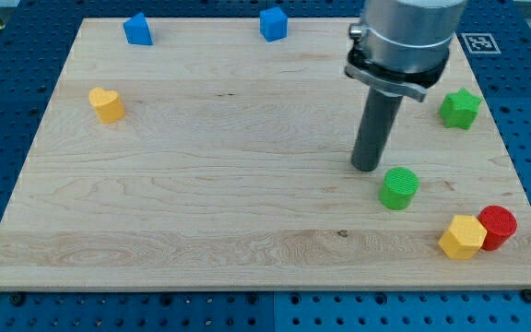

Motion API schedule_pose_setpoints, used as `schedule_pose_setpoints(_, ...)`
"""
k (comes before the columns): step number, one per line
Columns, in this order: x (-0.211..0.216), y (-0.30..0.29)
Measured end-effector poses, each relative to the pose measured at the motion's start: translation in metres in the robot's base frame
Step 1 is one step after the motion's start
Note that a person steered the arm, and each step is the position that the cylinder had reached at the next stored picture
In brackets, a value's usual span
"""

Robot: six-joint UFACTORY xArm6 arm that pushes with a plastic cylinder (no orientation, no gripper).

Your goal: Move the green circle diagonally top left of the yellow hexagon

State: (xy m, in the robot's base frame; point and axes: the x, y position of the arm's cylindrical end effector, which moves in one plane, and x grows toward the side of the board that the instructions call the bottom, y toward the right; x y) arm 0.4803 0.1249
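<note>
The green circle (399, 187) stands on the wooden board, up and to the left of the yellow hexagon (462, 237), with a gap between them. My tip (368, 168) rests on the board just up and left of the green circle, a small gap apart. The rod rises from it to the grey arm body at the view's top. A red circle (498, 227) touches the yellow hexagon's right side.
A green star (460, 108) sits near the right edge. A blue block (273, 23) and another blue block (137, 29) sit along the top edge. A yellow heart (107, 104) sits at the left. The arm hides the top right corner.
</note>
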Motion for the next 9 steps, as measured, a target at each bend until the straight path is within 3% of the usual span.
schedule_pose_setpoints(2, 0.026, 0.064)
schedule_pose_setpoints(3, 0.024, 0.086)
schedule_pose_setpoints(4, -0.004, 0.092)
schedule_pose_setpoints(6, -0.019, 0.046)
schedule_pose_setpoints(9, 0.006, 0.004)
